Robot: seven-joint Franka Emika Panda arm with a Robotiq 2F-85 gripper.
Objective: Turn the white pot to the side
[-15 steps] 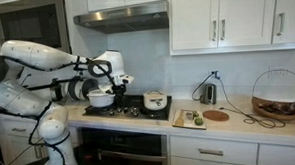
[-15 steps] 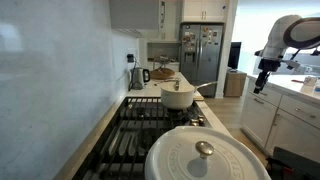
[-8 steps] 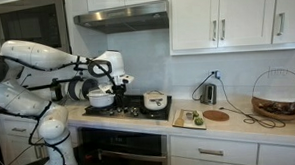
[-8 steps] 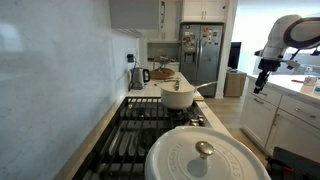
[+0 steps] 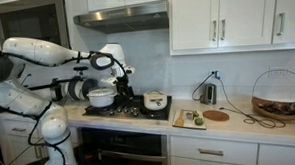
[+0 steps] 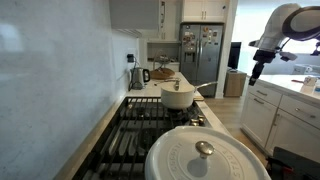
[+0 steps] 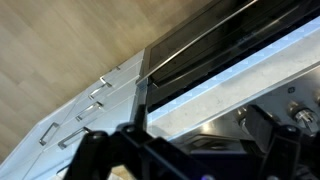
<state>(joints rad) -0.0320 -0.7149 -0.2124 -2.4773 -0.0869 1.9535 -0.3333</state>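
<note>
The white pot is small, squat and round with a pale rim. It stands upright on a stove burner, and in an exterior view it shows a handle pointing right. My gripper hangs fingers-down above the stove's front edge, apart from the pot. It also shows in an exterior view, high and off to the pot's side. In the wrist view my gripper is open and empty, over the oven front. The pot is out of the wrist view.
A wider white lidded pot sits on the near burner. A kettle, a cutting board and a wire basket stand on the counter beside the stove. The oven door handle and drawers lie below the gripper.
My gripper has shifted a little toward the stove and the white pot, and the wrist has lifted slightly. The pots have not moved.
</note>
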